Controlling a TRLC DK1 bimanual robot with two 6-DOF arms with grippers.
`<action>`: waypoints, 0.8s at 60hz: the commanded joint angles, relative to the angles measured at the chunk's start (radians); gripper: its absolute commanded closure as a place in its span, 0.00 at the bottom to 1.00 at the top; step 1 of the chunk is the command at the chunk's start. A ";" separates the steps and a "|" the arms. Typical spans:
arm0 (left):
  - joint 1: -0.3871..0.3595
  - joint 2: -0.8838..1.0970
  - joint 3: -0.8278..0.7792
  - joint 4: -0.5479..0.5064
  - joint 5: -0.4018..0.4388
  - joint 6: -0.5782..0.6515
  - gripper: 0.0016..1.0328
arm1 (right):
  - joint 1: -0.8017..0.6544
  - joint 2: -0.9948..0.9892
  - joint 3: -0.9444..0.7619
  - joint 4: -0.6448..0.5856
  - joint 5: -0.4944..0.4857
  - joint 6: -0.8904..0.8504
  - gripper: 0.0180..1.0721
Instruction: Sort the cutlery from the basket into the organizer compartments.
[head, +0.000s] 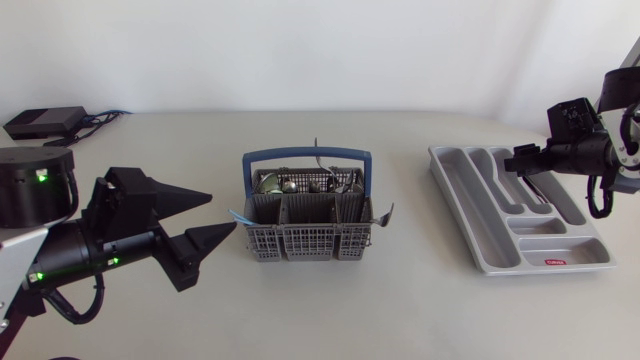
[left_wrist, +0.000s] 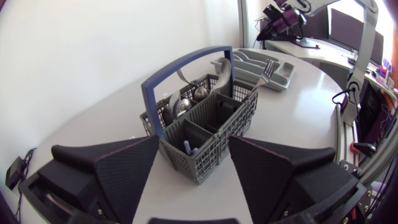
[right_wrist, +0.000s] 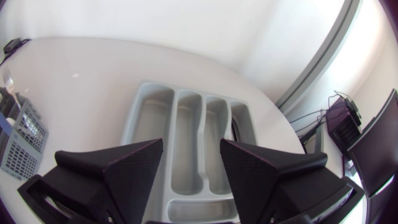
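At the table's middle, noting the grey cutlery basket (head: 300, 243) standing upright, carrying spoons (left_wrist: 201, 93) and a fork (left_wrist: 266, 68) leaning out over one corner. Recording the left gripper (head: 222, 213) gaping, grasping nothing, basket just ahead; recording the right gripper (right_wrist: 191, 143) likewise spread and empty above the organizer (head: 478, 215), well apart from the basket. Risking snagging the blue handle (head: 308, 154) or tipping the basket by pulling tangled pieces. Failing to see into the front cells behind mesh, or to identify the dark shape (head: 533, 192) in the organizer under the right gripper.

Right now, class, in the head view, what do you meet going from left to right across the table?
Matte black, wedge-fingered left gripper → grey plastic cutlery basket with a blue handle → grey plastic organizer tray with long compartments.
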 joint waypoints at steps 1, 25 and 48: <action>0.041 0.022 0.000 0.020 0.027 0.028 0.25 | 0.060 -0.099 -0.075 -0.008 -0.003 -0.007 0.33; 0.069 0.215 -0.031 0.178 0.121 0.059 0.25 | 0.324 -0.301 -0.169 -0.098 0.101 0.036 0.33; 0.069 0.272 -0.071 0.276 0.145 0.082 0.38 | 0.439 -0.301 -0.186 -0.104 0.170 0.072 0.33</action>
